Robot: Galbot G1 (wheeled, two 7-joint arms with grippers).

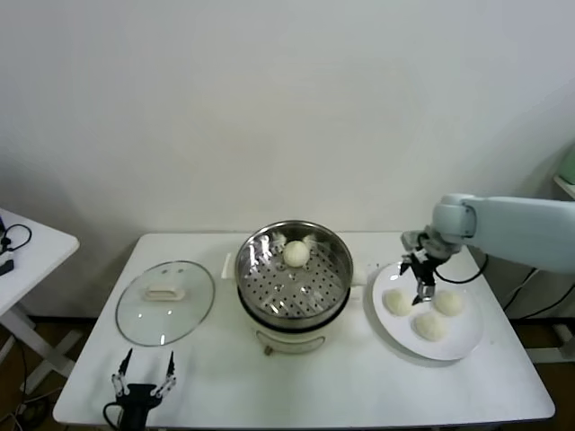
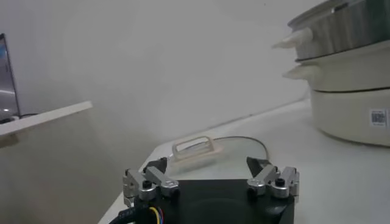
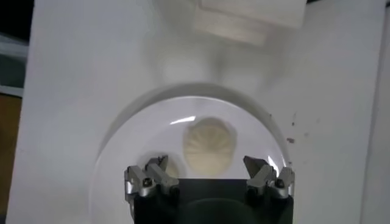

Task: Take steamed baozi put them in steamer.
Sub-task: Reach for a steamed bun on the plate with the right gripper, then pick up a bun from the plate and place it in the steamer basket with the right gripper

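Observation:
The steamer [image 1: 269, 287] stands mid-table on its cream pot base, with one steamed baozi [image 1: 296, 253] on its perforated floor at the back. Three more baozi [image 1: 396, 302] [image 1: 448, 303] [image 1: 429, 326] lie on a white plate [image 1: 460, 343] to its right. My right gripper [image 1: 422, 285] hangs open just above the plate, between the two back buns. In the right wrist view a pleated baozi [image 3: 209, 145] lies ahead of the open right gripper [image 3: 207, 169], apart from the fingers; another bun [image 3: 172, 167] peeks beside one finger. My left gripper [image 1: 142, 375] rests open at the table's front left.
A flat glass lid [image 1: 165, 301] with a cream handle lies left of the steamer, just beyond the left gripper [image 2: 210, 173]; its handle [image 2: 195, 149] and the steamer's side [image 2: 341, 36] show in the left wrist view. A white side table [image 1: 27, 247] stands at far left.

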